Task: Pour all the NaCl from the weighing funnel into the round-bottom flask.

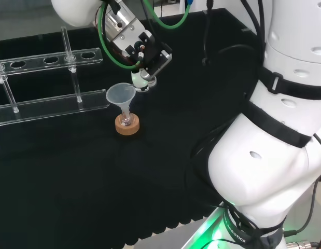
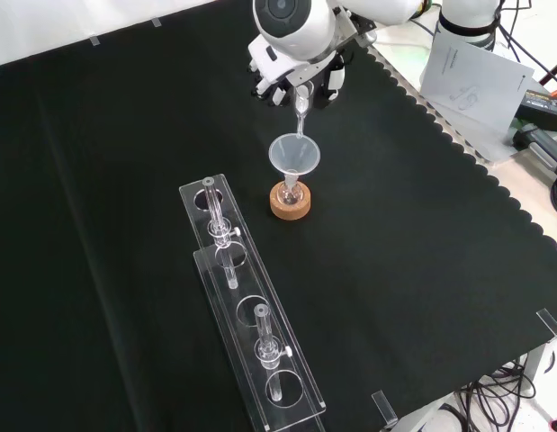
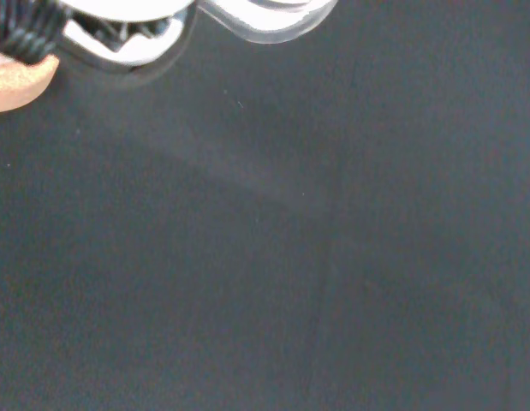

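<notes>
- The hand (image 2: 296, 76) hangs above the plastic funnel (image 2: 294, 155) that sits in the neck of the small round-bottom flask (image 2: 291, 192), which rests on a cork ring (image 2: 290, 202) on the black cloth (image 2: 116, 117).
- In the front view a slim clear piece, which I take to be the weighing funnel (image 2: 301, 115), points down from the hand, its tip at the funnel's far rim; the fingers look curled round its upper end (the view is crowded there, so this is a judgement).
- In the head view the hand (image 1: 142, 49) sits just right of and above the funnel (image 1: 120, 96), with the flask (image 1: 127, 121) below it.
- The pour seems to be under way or about to start; whether any salt has fallen I cannot tell.
- To do it well, the tip should come over the middle of the cone rather than its rim, and the tilt should rise slowly so grains slide and do not jump out.
- The flask is light on its stand, so the tip should not press on the funnel.
- A clear tube rack (image 2: 251, 315) stands nearer the camera in the front view, well apart.
</notes>
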Controlling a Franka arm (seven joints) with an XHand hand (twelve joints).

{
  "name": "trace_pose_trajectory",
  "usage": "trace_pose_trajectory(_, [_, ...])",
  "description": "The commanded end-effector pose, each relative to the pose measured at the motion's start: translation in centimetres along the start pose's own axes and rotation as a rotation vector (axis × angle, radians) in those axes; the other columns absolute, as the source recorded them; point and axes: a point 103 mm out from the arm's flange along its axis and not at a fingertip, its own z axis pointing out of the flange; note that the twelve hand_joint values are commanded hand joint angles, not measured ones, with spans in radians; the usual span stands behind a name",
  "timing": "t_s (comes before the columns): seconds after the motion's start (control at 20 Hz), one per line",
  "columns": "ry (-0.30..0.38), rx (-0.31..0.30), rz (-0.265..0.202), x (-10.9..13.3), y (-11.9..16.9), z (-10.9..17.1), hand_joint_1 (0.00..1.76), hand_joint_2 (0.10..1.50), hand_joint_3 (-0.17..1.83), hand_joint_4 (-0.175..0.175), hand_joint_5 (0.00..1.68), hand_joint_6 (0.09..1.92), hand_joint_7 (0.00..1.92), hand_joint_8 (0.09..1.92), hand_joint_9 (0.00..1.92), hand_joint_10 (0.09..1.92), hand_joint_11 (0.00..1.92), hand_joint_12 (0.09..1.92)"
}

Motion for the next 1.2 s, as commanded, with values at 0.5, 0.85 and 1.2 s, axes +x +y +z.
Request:
trace_pose_trajectory(0.5, [-0.051, 0.023, 0.02, 0.49, 0.16, -0.51, 1.09, 0.67, 0.72, 0.175, 1.16, 0.9, 0.59, 0.67, 0.97, 0.38, 0.69, 1.13])
trace_pose_trajectory(0.85, [-0.078, 0.03, 0.028, 0.66, 0.2, -0.64, 1.09, 0.67, 0.72, 0.175, 1.16, 0.9, 0.59, 0.67, 0.97, 0.38, 0.69, 1.13])
trace_pose_trajectory(1.2, [-0.107, 0.035, 0.039, 0.79, 0.17, -0.88, 1.09, 0.67, 0.72, 0.175, 1.16, 0.9, 0.59, 0.67, 0.96, 0.38, 0.7, 1.13])
